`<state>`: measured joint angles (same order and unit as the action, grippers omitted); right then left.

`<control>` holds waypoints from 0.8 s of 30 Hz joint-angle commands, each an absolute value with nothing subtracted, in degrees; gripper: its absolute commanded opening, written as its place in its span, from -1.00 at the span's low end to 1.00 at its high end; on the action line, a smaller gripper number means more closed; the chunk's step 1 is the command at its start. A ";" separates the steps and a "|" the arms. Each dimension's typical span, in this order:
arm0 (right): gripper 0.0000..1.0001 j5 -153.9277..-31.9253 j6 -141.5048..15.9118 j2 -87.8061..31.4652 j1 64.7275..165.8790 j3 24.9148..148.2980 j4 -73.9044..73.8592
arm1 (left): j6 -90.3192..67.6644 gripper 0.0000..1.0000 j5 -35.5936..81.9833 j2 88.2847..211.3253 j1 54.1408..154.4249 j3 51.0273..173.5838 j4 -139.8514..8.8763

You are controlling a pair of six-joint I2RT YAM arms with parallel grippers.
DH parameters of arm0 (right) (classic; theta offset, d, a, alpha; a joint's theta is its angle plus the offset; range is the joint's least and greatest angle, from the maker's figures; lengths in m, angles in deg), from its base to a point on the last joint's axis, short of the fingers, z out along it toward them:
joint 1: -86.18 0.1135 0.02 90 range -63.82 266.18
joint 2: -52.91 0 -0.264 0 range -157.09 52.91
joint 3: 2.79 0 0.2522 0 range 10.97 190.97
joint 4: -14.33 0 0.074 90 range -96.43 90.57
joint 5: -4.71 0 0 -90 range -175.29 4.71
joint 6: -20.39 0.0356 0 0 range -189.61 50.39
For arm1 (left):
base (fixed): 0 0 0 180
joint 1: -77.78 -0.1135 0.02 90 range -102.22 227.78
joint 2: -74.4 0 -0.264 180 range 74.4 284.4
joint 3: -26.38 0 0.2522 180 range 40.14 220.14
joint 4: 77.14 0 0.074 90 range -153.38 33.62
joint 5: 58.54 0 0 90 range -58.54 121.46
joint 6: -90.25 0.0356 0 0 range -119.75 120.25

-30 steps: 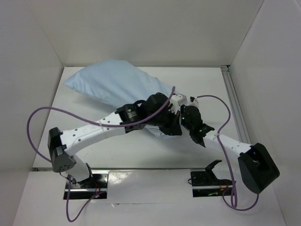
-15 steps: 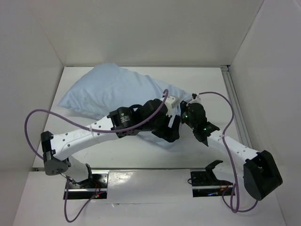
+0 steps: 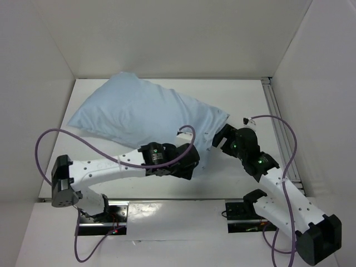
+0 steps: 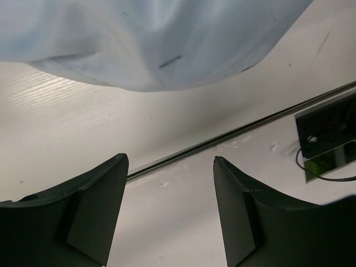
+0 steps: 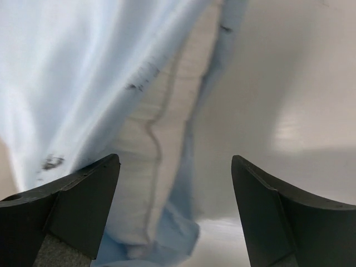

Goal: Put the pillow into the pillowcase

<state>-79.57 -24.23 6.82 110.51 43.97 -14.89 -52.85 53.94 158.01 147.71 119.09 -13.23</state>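
White walls (image 3: 167,39) stood around a white worktop (image 3: 245,100). Seen from the top, the light blue pillowcase (image 3: 139,114) lay puffed up on the worktop. It ran from about 10 o'clock down toward 3 o'clock, and its mouth end pointed to the 3 o'clock side.

The left arm reached in from 7 o'clock, and its end sat just by the near edge of the pillowcase, at about 6 o'clock from the middle. In its own camera, the left claw (image 4: 169,167) was wide open. We saw nothing between its two dark fingers (image 4: 92,206), only bare worktop. The blue cloth lay past the finger tips at 12 o'clock, not touching them. A dark line ran across the worktop there, and a black plate (image 4: 328,130) showed at 3 o'clock.

The right arm came in from 5 o'clock, and its end was just beside the mouth end of the pillowcase. The right claw (image 5: 175,167) was wide open too and held nothing. Past its fingers we saw the white pillow (image 5: 161,111) with a seam down it. The pillow sat inside the blue cloth and peeked out at the open end, with blue folds on both sides of it.

Purple cables (image 3: 44,139) looped by both arms.
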 commanded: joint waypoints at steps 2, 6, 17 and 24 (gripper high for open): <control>0.77 -76.14 -26.54 10.19 109.29 42.36 -25.61 | -60.47 0.52 57.38 163.60 150.46 119.93 -12.14; 0.87 -73.69 -26.54 14.40 108.76 42.43 -28.69 | -69.60 0.58 59.76 169.05 152.67 122.83 -10.65; 0.45 -75.61 -26.73 14.68 108.76 44.19 -27.91 | -72.71 0.61 69.16 169.85 153.72 128.82 -3.26; -0.62 -81.56 -25.40 14.68 108.76 43.15 -24.67 | -68.84 0.73 66.61 174.05 154.86 132.32 -3.27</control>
<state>-77.32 -25.91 14.52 109.05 42.87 -28.70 -71.17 66.18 172.11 153.73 128.49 -4.01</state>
